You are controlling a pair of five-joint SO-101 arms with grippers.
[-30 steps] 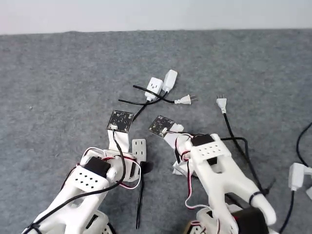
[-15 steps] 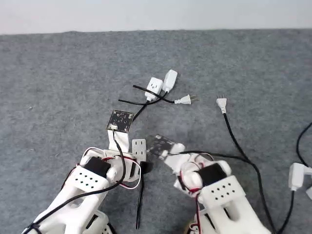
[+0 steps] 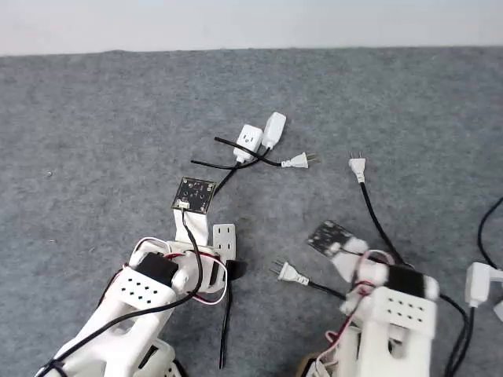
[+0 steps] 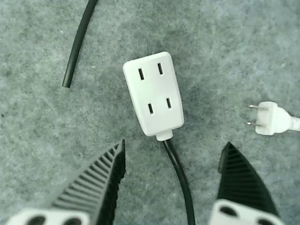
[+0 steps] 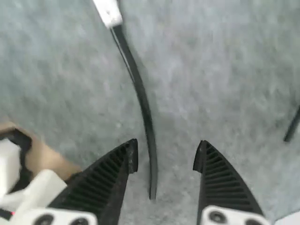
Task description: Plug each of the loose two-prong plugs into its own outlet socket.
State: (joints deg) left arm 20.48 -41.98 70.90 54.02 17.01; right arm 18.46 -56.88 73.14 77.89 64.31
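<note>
A white two-socket outlet (image 4: pixel 154 96) lies on the grey carpet, just ahead of my left gripper (image 4: pixel 175 144), which stands open with the outlet's black cord (image 4: pixel 180 178) running between its fingers. A loose white plug (image 4: pixel 267 118) lies beside it, the same plug (image 3: pixel 291 273) that the high view shows between the two arms. My right gripper (image 5: pixel 167 142) is open over that plug's black cord (image 5: pixel 140 103), touching nothing. Farther back lie a second plug (image 3: pixel 357 166) and a third plug (image 3: pixel 297 162) next to two white outlets (image 3: pixel 259 135).
Another white outlet (image 3: pixel 477 283) sits at the right edge with black cords (image 3: pixel 464 338) looping near the right arm (image 3: pixel 393 306). A loose black cord end (image 4: pixel 77 42) lies beyond the near outlet. The left and far parts of the carpet (image 3: pixel 94 126) are bare.
The right arm has swung back and to the right, uncovering the white plug and its cord on the carpet between the arms. The left arm has not moved.
</note>
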